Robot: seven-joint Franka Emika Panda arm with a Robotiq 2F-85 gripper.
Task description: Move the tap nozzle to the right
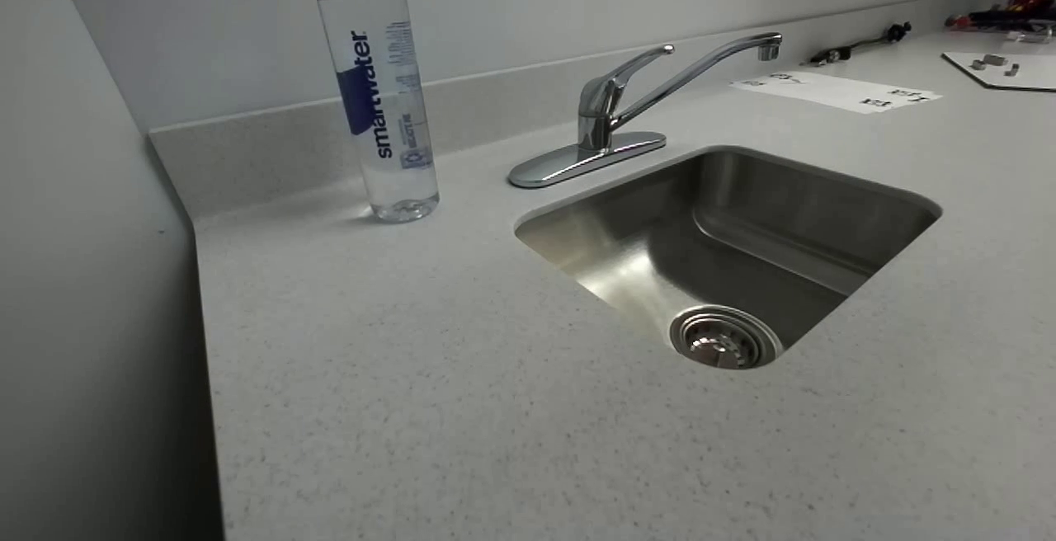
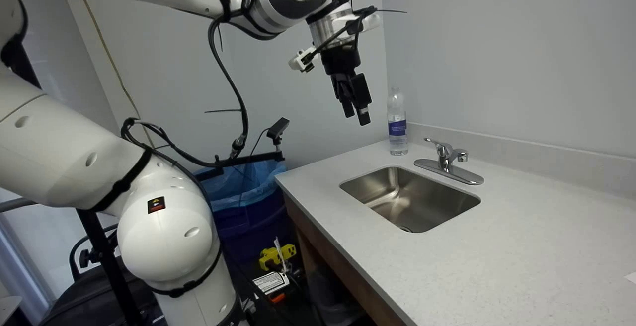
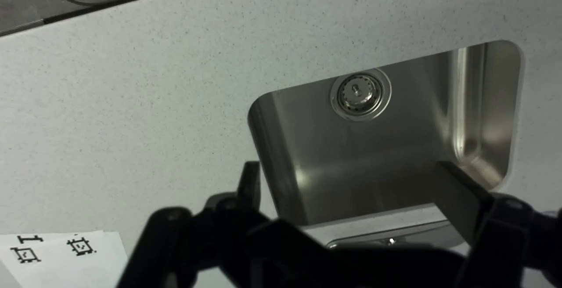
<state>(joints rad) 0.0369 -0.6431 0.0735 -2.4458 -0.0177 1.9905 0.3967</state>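
Note:
The tap nozzle is a slim chrome spout that rises from an oval base plate behind the sink. In an exterior view it extends to the right along the back wall, away from the lever handle. In an exterior view the spout appears foreshortened. In the wrist view only part of the base plate shows; the gripper body hides the spout. My gripper is raised in the air above the counter, apart from the tap. The wrist view shows its fingers wide open with nothing between them.
A clear water bottle stands left of the tap; it also shows in an exterior view. Printed paper sheets lie on the counter beyond the sink. A blue-lined bin stands beside the counter. Walls border the back and side.

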